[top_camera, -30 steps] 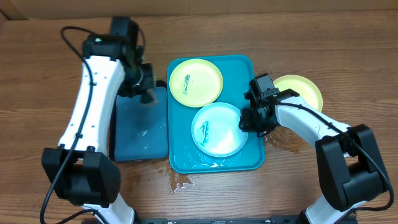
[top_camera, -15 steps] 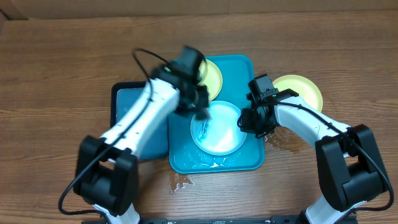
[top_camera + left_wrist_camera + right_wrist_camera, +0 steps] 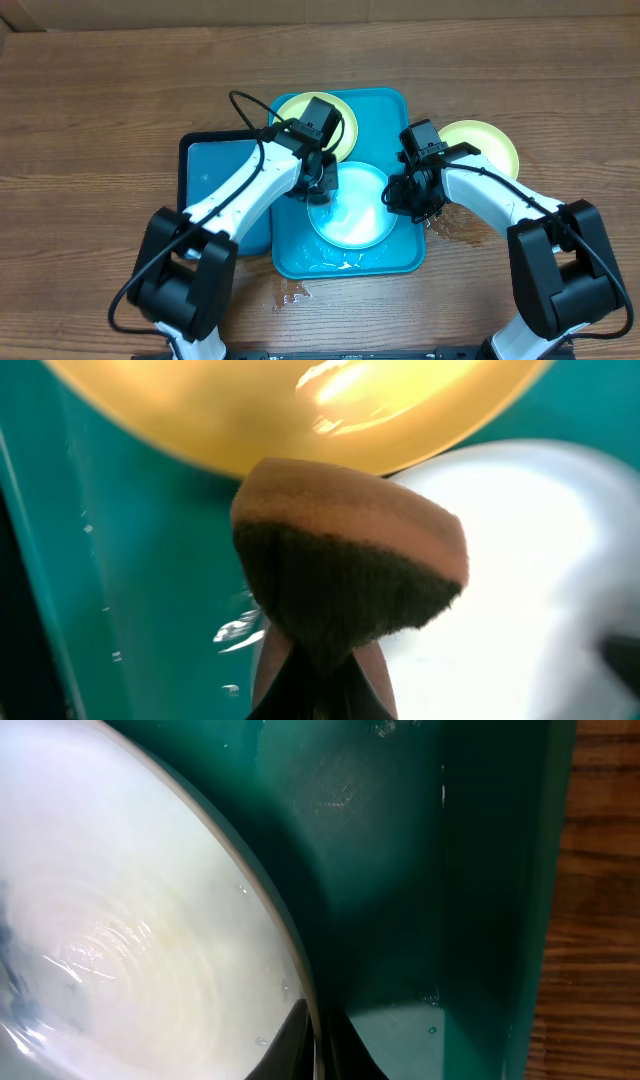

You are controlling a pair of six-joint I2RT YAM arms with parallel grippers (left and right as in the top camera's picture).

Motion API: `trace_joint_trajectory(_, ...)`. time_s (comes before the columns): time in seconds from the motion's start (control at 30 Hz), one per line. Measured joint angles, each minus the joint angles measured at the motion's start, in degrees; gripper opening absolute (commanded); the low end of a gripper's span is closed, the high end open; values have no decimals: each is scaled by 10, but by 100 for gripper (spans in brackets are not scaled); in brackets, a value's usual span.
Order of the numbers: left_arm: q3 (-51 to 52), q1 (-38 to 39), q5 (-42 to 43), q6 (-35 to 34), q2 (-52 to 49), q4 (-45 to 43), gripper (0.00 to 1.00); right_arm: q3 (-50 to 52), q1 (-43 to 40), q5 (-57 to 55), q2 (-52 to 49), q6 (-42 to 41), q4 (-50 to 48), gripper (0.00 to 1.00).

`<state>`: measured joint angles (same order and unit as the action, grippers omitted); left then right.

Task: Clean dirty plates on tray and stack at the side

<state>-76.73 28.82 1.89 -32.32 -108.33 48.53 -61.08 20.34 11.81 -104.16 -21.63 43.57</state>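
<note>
The teal tray (image 3: 404,108) holds a light-blue rimmed plate (image 3: 355,215) at the front and a yellow-green rimmed plate (image 3: 345,112) at the back. Another yellow-green plate (image 3: 490,145) lies on the table to the right of the tray. My left gripper (image 3: 322,185) is shut on a brown sponge (image 3: 350,575), which sits at the blue plate's (image 3: 530,560) left edge, just below the yellow plate (image 3: 300,410). My right gripper (image 3: 400,195) is shut on the blue plate's right rim (image 3: 290,970) inside the tray (image 3: 450,870).
A smaller black-rimmed blue tray (image 3: 225,185) lies left of the teal tray, partly under my left arm. Water puddles lie on the table by the teal tray's front edge (image 3: 290,292) and its right side (image 3: 445,230).
My left arm swung right from over the black-rimmed tray onto the teal tray, bringing the sponge to the blue plate's left edge. The right arm has not moved.
</note>
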Motion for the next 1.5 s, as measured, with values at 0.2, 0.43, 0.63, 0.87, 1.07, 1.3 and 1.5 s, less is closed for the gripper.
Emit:
trace_joint_trajectory(0.2, -1, -1, 75, 21, -60, -43, 4, 0, 0, 0, 0, -2, 1, 4)
trace_joint_trajectory(0.43, -6, 1, 236, 28, -94, -115, 4, 0, -4, -7, 0, -4, 14, 4)
trace_joint_trajectory(0.63, -6, 28, 286, 39, -105, -132, 4, 0, -5, -7, 0, -5, 14, 4)
trace_joint_trajectory(0.87, -52, 35, 201, 26, -106, 50, 4, 0, -2, 1, 0, -4, 14, 4)
trace_joint_trajectory(1.07, -88, 42, -14, 10, -109, 165, 4, 0, 0, 3, 0, -4, 13, 4)
trace_joint_trajectory(1.3, -92, 49, -105, 12, -109, 132, 4, 0, 4, 15, 0, -7, 9, 4)
trace_joint_trajectory(1.5, -89, 38, 10, 27, -110, 22, 4, 0, 4, 12, 0, -9, 10, 4)
